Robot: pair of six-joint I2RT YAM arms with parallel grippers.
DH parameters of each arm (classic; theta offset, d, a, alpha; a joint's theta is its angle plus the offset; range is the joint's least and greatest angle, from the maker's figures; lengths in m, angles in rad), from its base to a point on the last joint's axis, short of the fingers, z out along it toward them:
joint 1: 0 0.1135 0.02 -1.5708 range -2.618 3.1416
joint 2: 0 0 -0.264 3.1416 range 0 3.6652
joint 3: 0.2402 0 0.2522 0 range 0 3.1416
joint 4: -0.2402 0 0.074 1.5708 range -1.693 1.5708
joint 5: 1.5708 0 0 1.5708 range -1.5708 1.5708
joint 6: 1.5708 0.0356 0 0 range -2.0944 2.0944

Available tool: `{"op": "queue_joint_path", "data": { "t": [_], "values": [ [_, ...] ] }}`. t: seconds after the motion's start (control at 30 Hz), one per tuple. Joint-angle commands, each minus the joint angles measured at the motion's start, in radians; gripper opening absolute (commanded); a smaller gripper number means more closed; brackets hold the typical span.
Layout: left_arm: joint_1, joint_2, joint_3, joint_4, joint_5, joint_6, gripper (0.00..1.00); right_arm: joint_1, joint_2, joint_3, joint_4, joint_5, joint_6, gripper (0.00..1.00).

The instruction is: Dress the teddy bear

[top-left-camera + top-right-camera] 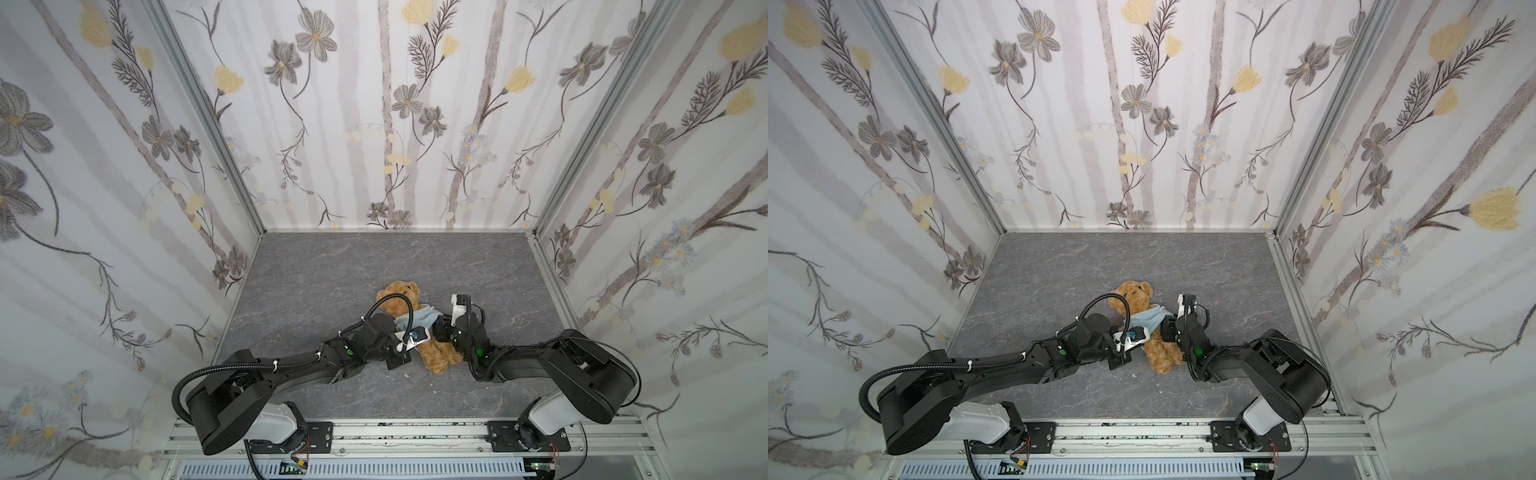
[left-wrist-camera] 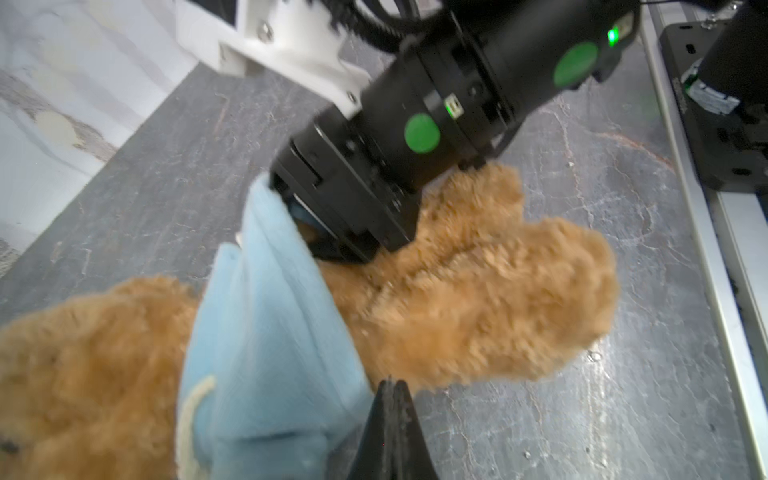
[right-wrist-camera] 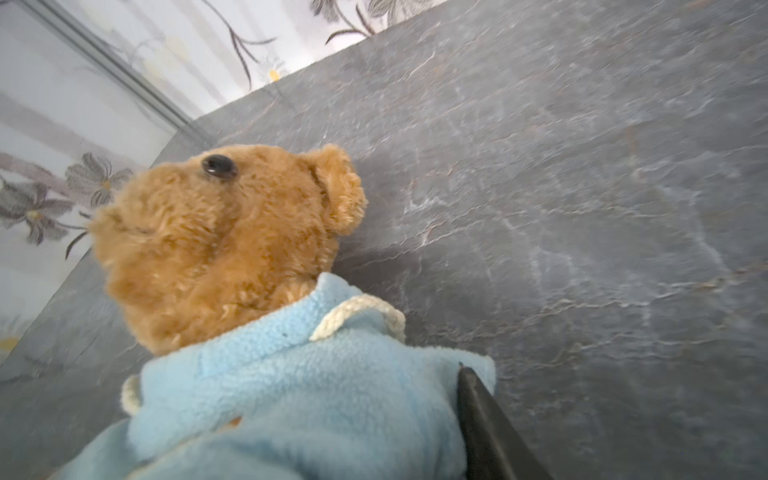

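Right, the teddy bear (image 1: 397,293) is flat on its back on the grey marbled table (image 1: 316,274), caught between the two grippers, and in both top views its head points toward the flowered back wall (image 1: 374,124). A light-blue fleece top (image 1: 1152,318) is bunched around its neck and chest, with a cream drawstring cord (image 3: 357,311) looped at the collar. Over to the left gripper (image 2: 390,386): its fingers are pressed tight together, tips right against the edge of the blue hem, and whether any fleece is nipped between them I cannot tell. Just past those fingertips the bear's bare legs (image 2: 498,291) sprawl on the table, fur uncovered. Now the right gripper (image 2: 320,241), coming in from the opposite side, has its fingers at the fleece over the bear's chest. From its own wrist view only one dark finger (image 3: 486,415) shows, lying along the outside of the fleece; the other is hidden under the cloth, so I cannot tell whether they clamp the fabric or stand apart. Out ahead of those fingers lies the bear's head, one dark eye showing. The blue cloth runs taut between the two grippers.
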Motion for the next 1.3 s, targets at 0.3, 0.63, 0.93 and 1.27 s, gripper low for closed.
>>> {"op": "queue_joint_path", "data": {
  "t": [0.3, 0.63, 0.93, 1.27],
  "values": [
    [0.002, 0.001, 0.026, 0.098, -0.14, -0.097, 0.07, 0.014, -0.02, 0.007, 0.07, -0.006, -0.107, 0.38],
    [0.001, 0.185, 0.154, 0.123, -0.232, -0.003, 0.6, 0.013, -0.034, -0.014, 0.115, -0.075, -0.078, 0.32],
    [0.001, 0.33, 0.263, 0.181, -0.365, 0.008, 0.63, 0.015, -0.028, -0.028, 0.138, -0.095, -0.075, 0.28],
    [0.004, 0.382, 0.295, 0.203, -0.382, -0.013, 0.18, 0.018, -0.028, -0.03, 0.128, -0.064, -0.116, 0.28]
  ]
}}
